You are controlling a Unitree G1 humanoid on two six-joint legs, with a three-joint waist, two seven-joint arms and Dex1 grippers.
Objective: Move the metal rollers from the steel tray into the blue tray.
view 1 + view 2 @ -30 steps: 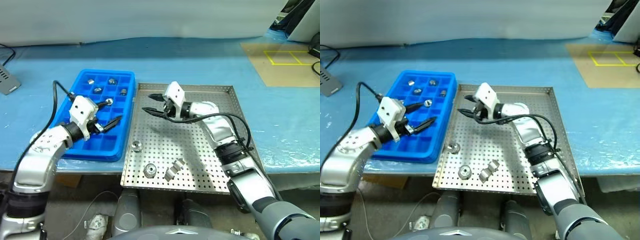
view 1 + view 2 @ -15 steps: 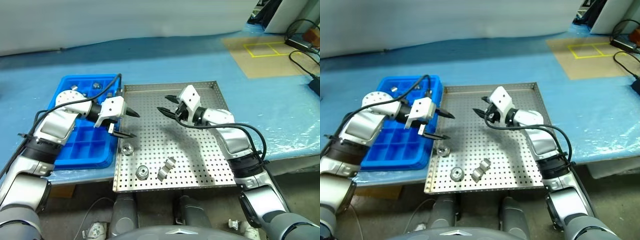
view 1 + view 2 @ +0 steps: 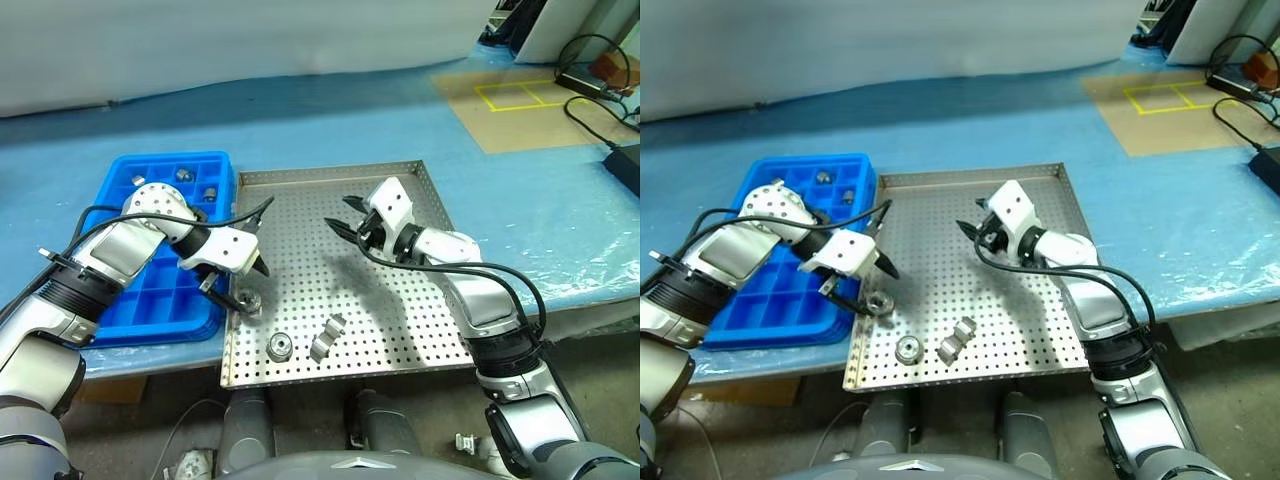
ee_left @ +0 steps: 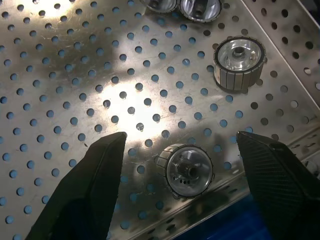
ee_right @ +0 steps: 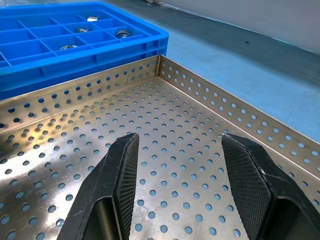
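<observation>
The steel tray holds several metal rollers: one near its front left edge, one further front, and a pair lying together. My left gripper points down over the front-left roller, open, with a finger on either side and clear of it. A second roller sits beyond. My right gripper hovers open and empty over the tray's far middle. The blue tray lies left of the steel tray, with rollers in its far compartments.
Both trays sit on a blue-covered table, the steel tray overhanging the front edge. A taped yellow square marks a brown board at the far right. Cables lie at the right edge.
My left gripper swung from over the blue tray to the steel tray and tipped down over the front-left roller. The right gripper shifted slightly right. The camera view has also shifted.
</observation>
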